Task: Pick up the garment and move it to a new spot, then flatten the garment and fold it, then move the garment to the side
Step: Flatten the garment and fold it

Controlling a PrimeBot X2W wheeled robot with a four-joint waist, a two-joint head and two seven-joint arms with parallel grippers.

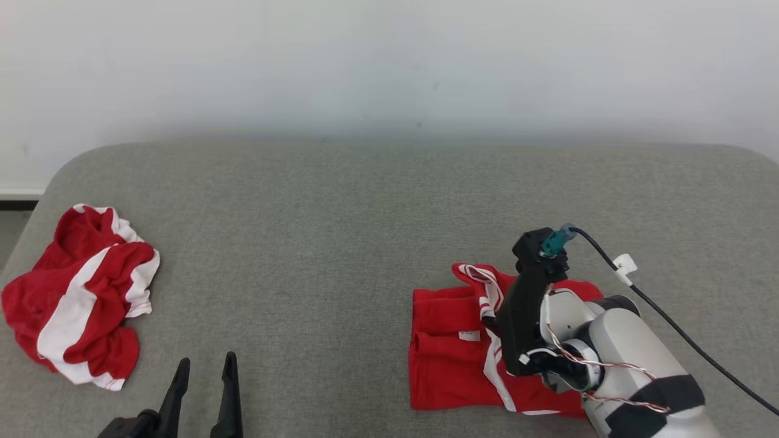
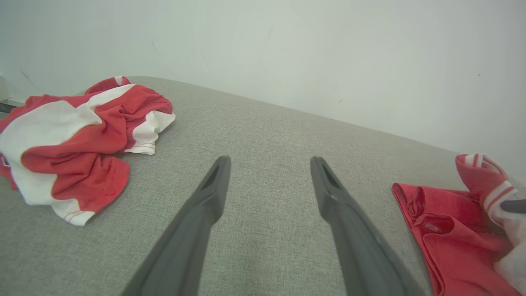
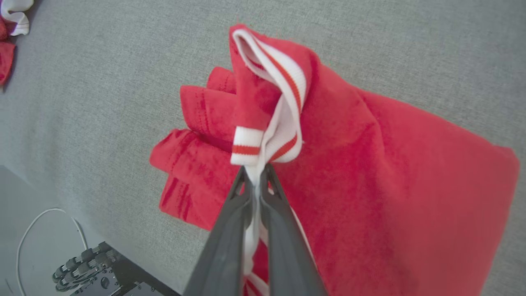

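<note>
**Garment (image 1: pixel 447 359) pinched at its striped trim (image 3: pixel 283 102) by right pincer (image 3: pixel 254 174)**

The right pincer has its two dark fingers pressed together on a strip of the white-and-red trim, and the cloth is caught between them in the right wrist view. The garment is red and lies on the right side of the grey fabric-covered worktop (image 1: pixel 341 243), near the front edge. It is folded into a rough rectangle, and a small white label (image 1: pixel 469 335) shows on its upper layer. The trim bunches and rises at the garment's far edge, while the rest of the cloth rests on the worktop. The right forearm reaches over the garment's right part, with a black cable (image 1: pixel 669 322) trailing from the wrist.

The left pincer (image 1: pixel 207 365) sits low at the front left. Its fingers are spread apart with nothing between them, and they point across bare worktop. A crumpled red-and-white garment (image 1: pixel 79 292) lies in a heap at the far left, well apart from the folded one. A pale wall (image 1: pixel 389 61) stands behind the worktop.
</note>
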